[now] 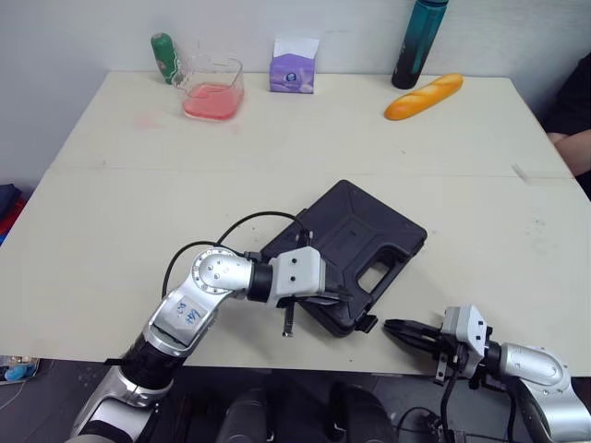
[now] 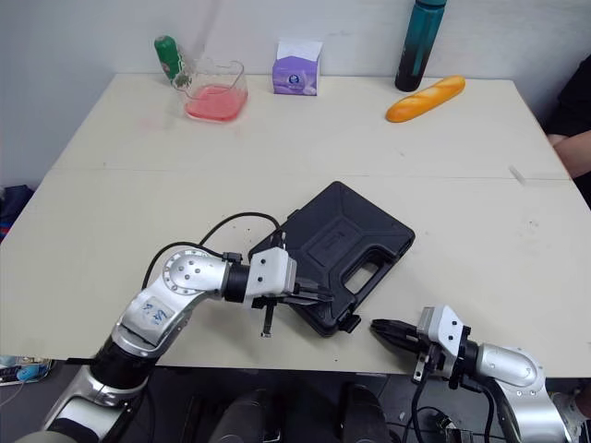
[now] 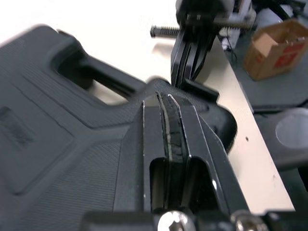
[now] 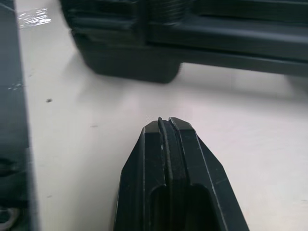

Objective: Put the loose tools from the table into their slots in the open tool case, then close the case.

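Note:
The black tool case (image 1: 355, 242) lies closed and flat near the table's front edge, its handle cutout (image 1: 376, 274) toward the right. My left gripper (image 1: 345, 297) is shut and rests on the lid at the case's near corner; its fingertips (image 3: 169, 102) press on the lid beside the handle. My right gripper (image 1: 395, 329) is shut and hovers low over the table just right of that corner, pointing at the case. In the right wrist view its fingertips (image 4: 166, 126) are a short way from the case's side wall (image 4: 192, 43). I see no loose tools.
Along the table's far edge stand a green can (image 1: 163, 55), a clear tub of pink liquid (image 1: 211, 88), a purple tissue box (image 1: 294, 66), a dark bottle (image 1: 417, 41) and a bread loaf (image 1: 423, 96). A person's arm (image 1: 574, 138) is at the right edge.

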Robot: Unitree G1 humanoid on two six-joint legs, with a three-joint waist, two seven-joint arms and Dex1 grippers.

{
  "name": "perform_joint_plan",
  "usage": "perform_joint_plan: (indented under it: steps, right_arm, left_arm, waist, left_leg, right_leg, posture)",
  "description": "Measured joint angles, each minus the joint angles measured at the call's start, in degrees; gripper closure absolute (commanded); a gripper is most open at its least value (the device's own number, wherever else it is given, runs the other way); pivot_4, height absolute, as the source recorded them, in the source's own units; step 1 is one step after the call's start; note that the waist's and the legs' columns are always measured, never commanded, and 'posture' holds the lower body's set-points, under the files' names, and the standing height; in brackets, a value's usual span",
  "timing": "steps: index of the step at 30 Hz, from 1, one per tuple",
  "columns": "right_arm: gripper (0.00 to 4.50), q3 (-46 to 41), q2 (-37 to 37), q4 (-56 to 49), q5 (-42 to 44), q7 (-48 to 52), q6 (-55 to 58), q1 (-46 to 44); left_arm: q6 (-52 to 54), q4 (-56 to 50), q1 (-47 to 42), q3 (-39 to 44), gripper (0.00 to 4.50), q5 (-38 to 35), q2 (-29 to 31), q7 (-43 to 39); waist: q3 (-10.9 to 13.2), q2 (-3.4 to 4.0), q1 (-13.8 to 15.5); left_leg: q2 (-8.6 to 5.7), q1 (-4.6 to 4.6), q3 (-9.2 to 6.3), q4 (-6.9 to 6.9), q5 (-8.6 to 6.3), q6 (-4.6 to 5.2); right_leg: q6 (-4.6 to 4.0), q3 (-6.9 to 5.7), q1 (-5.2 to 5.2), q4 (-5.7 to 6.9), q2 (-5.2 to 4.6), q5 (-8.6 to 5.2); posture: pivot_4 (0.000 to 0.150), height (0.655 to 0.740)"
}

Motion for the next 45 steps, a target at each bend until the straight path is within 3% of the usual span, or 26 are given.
perform_joint_plan:
  steps: [25, 45]
  right_arm:
    - [4.5, 5.6, 0.8, -5.6, -0.5, -2.1, 0.3, -0.6]
    - [4.5, 7.7, 0.7, -7.0, -0.8, -2.2, 2.9, -5.6]
  left_arm:
    - [3.5, -1.3, 0.8, -5.3, 4.46, 2.7, 2.6, 6.0]
    - [3.8, -1.6, 0.4, -5.6, 4.46, 2.7, 3.6, 6.4]
  waist:
    - [-1.5, -0.05, 0.0]
    - [-1.6, 0.12, -0.2]
  left_leg:
    - [0.54, 0.98, -0.3, 0.6, -0.66, 0.18]
    - [0.66, 1.02, -0.3, 0.6, -0.69, 0.16]
  right_leg:
    - [-0.4, 0.24, 1.18, 0.0, -0.24, -0.07]
    - [-0.51, 0.26, 1.17, 0.01, -0.16, -0.1]
  posture:
    - [0.15, 0.74]
    - [0.15, 0.74]
